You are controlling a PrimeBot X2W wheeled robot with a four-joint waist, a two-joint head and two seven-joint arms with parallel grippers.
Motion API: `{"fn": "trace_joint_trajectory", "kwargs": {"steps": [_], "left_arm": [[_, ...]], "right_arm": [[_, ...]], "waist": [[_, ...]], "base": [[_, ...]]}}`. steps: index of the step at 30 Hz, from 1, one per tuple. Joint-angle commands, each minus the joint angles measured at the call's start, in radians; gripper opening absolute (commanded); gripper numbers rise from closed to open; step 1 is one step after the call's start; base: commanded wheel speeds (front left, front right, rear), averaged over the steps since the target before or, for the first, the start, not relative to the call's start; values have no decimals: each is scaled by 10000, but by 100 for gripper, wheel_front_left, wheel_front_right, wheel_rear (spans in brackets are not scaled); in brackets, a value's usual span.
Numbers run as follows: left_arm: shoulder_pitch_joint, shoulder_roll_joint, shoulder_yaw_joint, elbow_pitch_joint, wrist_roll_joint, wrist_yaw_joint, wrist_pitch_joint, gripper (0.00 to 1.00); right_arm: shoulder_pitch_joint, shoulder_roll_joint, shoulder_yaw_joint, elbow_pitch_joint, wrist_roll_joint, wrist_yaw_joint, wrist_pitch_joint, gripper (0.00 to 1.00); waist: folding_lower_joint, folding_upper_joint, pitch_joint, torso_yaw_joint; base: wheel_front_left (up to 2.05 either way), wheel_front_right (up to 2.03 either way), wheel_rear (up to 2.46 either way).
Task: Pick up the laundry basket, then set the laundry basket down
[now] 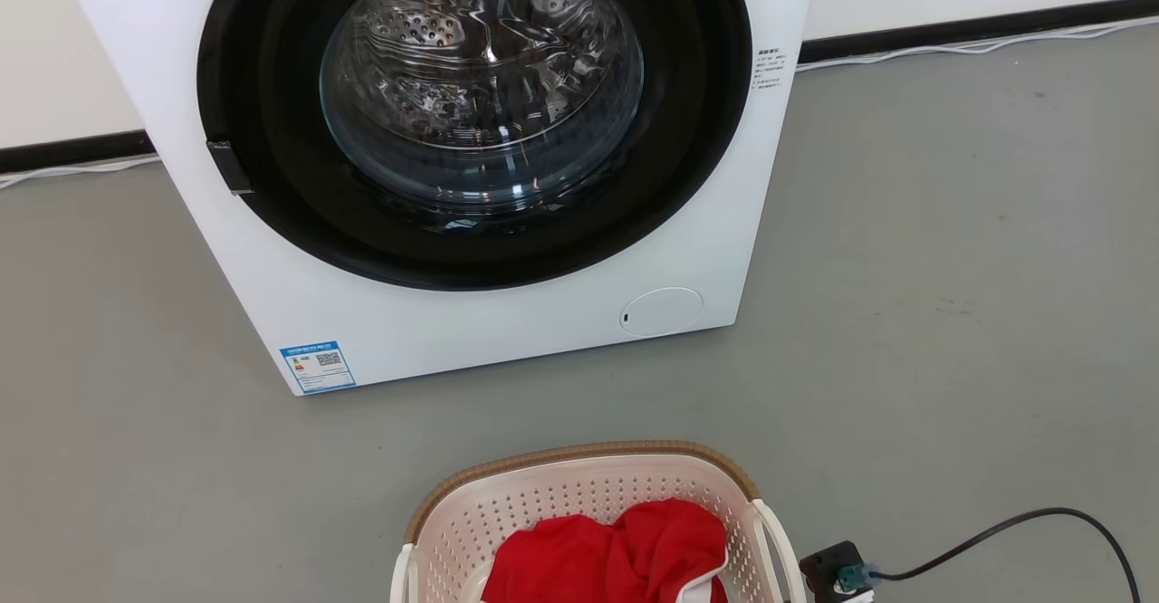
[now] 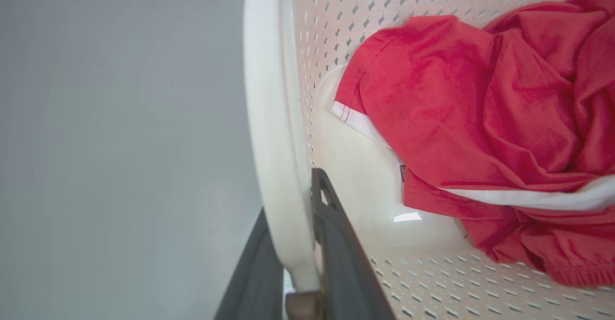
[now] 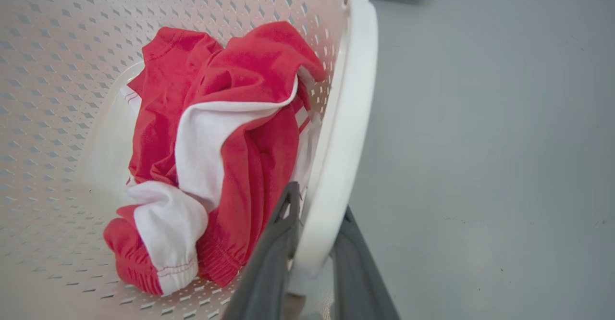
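A laundry area is being indicated by a front-loading washing machine (image 1: 471,159) and a laundry basket (image 1: 543,494) of red clothing (image 1: 616,558) on grey floor (image 1: 951,313).

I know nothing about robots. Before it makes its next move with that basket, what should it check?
1. Hold of left gripper on left handle: ok, a finger each side.
2. Hold of right gripper on right handle: ok, a finger each side.
3. Load, red garment inside the laundry basket: ok.
4. Basket level and off the floor: cannot tell.
5. Surroundings, black cable: not ok, it lies close beside the right handle.
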Motion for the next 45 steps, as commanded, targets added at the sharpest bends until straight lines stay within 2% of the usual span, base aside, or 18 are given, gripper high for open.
{"fn": "trace_joint_trajectory", "kwargs": {"steps": [1, 45], "left_arm": [[-255, 146, 115, -131, -50, 68, -177, 0], [-431, 146, -806, 214, -1172, 83, -388, 0]], "right_arm": [[39, 51, 323, -219, -42, 136, 53, 0], [-46, 51, 213, -44, 149, 136, -52, 0]], "waist": [[0, 0, 4, 10], [0, 0, -72, 187]], "base": [[0, 0, 0], [0, 0, 0]]}}
